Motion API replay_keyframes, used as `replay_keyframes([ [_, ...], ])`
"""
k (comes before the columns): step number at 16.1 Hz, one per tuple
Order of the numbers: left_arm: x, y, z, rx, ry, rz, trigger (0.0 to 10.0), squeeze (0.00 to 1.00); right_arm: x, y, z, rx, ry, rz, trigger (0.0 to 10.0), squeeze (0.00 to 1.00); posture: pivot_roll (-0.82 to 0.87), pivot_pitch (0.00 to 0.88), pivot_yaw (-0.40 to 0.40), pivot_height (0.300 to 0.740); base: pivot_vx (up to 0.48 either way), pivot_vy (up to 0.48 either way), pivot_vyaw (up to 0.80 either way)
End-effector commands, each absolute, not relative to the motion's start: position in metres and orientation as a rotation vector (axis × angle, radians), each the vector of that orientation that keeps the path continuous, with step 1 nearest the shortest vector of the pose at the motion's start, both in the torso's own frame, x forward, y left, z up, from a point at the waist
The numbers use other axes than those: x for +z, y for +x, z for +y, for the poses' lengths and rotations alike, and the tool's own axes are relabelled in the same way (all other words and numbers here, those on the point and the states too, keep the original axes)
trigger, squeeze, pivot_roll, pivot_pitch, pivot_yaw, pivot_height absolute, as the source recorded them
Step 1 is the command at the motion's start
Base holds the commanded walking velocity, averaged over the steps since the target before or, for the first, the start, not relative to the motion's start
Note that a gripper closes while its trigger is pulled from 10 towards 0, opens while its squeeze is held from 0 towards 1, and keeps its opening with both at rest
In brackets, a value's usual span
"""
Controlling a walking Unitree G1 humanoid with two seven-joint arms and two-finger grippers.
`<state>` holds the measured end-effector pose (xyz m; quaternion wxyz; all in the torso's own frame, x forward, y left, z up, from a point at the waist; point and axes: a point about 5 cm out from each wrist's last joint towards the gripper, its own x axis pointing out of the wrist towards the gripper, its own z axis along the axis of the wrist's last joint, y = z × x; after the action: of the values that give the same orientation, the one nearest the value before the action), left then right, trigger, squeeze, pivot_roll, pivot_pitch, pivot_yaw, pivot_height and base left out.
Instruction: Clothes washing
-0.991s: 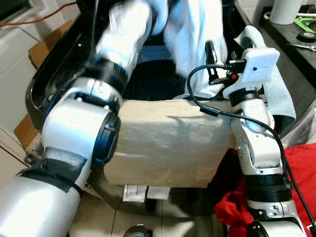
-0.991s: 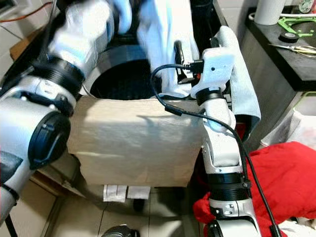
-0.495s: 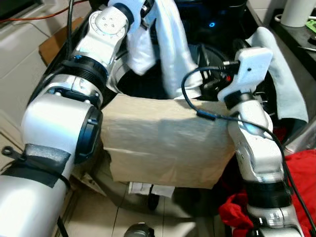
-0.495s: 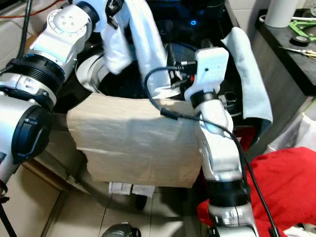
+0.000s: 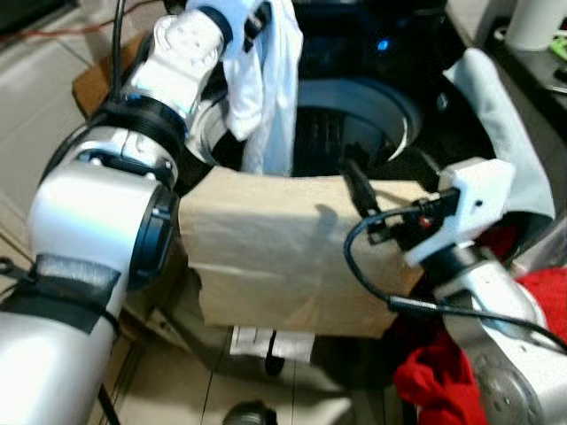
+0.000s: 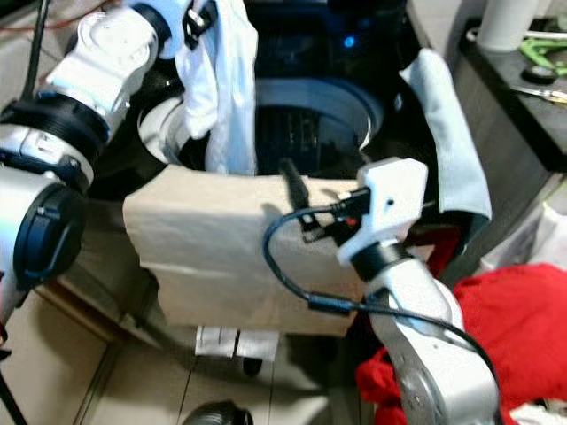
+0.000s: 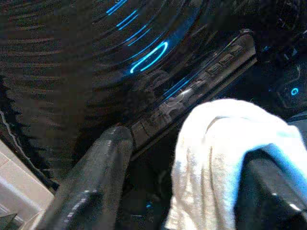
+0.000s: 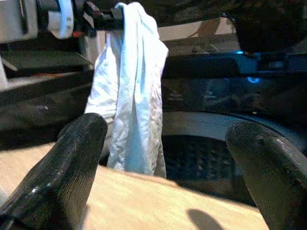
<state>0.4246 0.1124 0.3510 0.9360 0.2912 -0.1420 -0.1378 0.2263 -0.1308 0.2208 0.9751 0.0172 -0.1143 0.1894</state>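
Observation:
A white garment hangs over the left rim of the open top-load washer drum. My left gripper is raised above that rim and shut on the garment's top; the cloth bunches between its fingers. My right gripper hovers over the washer's front edge, back from the drum, open with nothing between its fingers. From there the garment dangles ahead of it, apart from it. Two black fingers show above the tan sheet.
A tan sheet covers the washer's front edge. A pale towel drapes over the washer's right side. Red clothes lie in a heap at lower right. A dark counter with small items stands at the upper right.
My right arm has drawn back from the drum and the garment to the front edge and dropped lower. The left gripper has opened with the garment still on it, now hanging free over the left rim.

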Motion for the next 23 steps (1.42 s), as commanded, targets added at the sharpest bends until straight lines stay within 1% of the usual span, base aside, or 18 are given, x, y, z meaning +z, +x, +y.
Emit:
replay_keyframes([
  [1,0.367,0.423,0.115,-0.254,0.593,-0.314,10.0,1.0,0.221,0.224,-0.135,0.358,0.011,-0.223,10.0,0.0,-0.06,0.0,0.114,0.74,0.0,0.0,0.0],
  [3,0.369,0.423,0.114,-0.261,0.565,-0.319,10.0,1.0,0.226,0.224,-0.145,0.213,-0.086,-0.303,10.0,0.0,-0.06,0.0,0.113,0.74,0.0,0.0,0.0],
  [5,0.372,0.422,0.115,-0.259,0.567,-0.336,10.0,1.0,0.228,0.227,-0.144,0.196,-0.205,-0.383,10.0,0.0,-0.05,0.0,0.104,0.74,0.0,0.0,0.0],
  [8,0.37,0.423,0.122,-0.236,0.585,-0.327,10.0,1.0,0.218,0.227,-0.136,0.235,-0.243,-0.388,10.0,0.0,-0.04,0.0,0.096,0.74,0.0,0.0,0.0],
  [9,0.366,0.423,0.124,-0.225,0.64,-0.321,10.0,1.0,0.217,0.227,-0.135,0.238,-0.269,-0.402,10.0,0.0,-0.04,0.0,0.094,0.74,0.0,0.0,0.0],
  [10,0.355,0.424,0.123,-0.224,0.844,-0.321,10.0,1.0,0.214,0.23,-0.134,0.24,-0.283,-0.41,10.0,0.0,-0.04,0.0,0.092,0.74,0.0,0.0,0.0],
  [11,0.35,0.424,0.121,-0.236,0.94,-0.324,10.0,1.0,0.213,0.231,-0.134,0.238,-0.281,-0.411,10.0,0.0,-0.04,0.0,0.092,0.74,0.0,0.0,0.0],
  [12,0.343,0.424,0.12,-0.243,1.094,-0.331,10.0,1.0,0.212,0.233,-0.135,0.236,-0.284,-0.415,10.0,0.0,-0.04,0.0,0.092,0.74,0.0,0.0,0.0],
  [13,0.32,0.423,0.122,-0.36,1.395,-0.261,10.0,1.0,0.211,0.235,-0.134,0.235,-0.287,-0.42,10.0,0.0,-0.04,0.0,0.09,0.74,0.0,0.0,0.0],
  [14,0.312,0.423,0.124,-0.408,1.479,-0.226,10.0,1.0,0.21,0.236,-0.134,0.235,-0.288,-0.422,10.0,0.0,-0.03,0.0,0.089,0.74,0.0,0.0,0.0],
  [16,0.301,0.421,0.138,-0.458,1.81,-0.165,10.0,1.0,0.207,0.239,-0.132,0.24,-0.286,-0.431,10.0,0.0,-0.02,0.0,0.083,0.74,0.0,0.0,0.0],
  [17,0.301,0.421,0.14,-0.46,1.871,-0.163,10.0,1.0,0.207,0.24,-0.132,0.242,-0.287,-0.432,10.0,0.0,-0.02,0.0,0.083,0.74,0.0,0.0,0.0],
  [18,0.31,0.421,0.141,-0.428,2.05,-0.211,10.0,1.0,0.206,0.242,-0.131,0.245,-0.284,-0.431,10.0,0.0,-0.01,0.0,0.076,0.74,0.0,0.0,0.0],
  [19,0.32,0.42,0.139,-0.404,2.046,-0.25,10.0,1.0,0.206,0.243,-0.131,0.248,-0.282,-0.431,10.0,0.0,-0.01,0.0,0.077,0.74,0.0,0.0,0.0],
  [20,0.337,0.419,0.137,-0.344,2.085,-0.326,10.0,1.0,0.206,0.244,-0.13,0.253,-0.282,-0.434,10.0,0.0,-0.01,0.0,0.077,0.74,0.0,0.0,0.0],
  [21,0.347,0.417,0.136,-0.299,2.213,-0.434,10.0,1.0,0.205,0.246,-0.13,0.257,-0.281,-0.436,10.0,0.0,0.0,0.0,0.069,0.74,0.0,0.0,0.0],
  [22,0.348,0.413,0.123,-0.346,2.28,-0.572,10.0,1.0,0.204,0.246,-0.129,0.26,-0.28,-0.436,10.0,0.0,0.0,0.0,0.067,0.74,0.0,0.0,0.0],
  [23,0.351,0.405,0.101,-0.427,2.276,-0.777,10.0,1.0,0.203,0.247,-0.129,0.263,-0.28,-0.436,10.0,0.0,0.0,0.0,0.067,0.74,0.0,0.0,0.0],
])
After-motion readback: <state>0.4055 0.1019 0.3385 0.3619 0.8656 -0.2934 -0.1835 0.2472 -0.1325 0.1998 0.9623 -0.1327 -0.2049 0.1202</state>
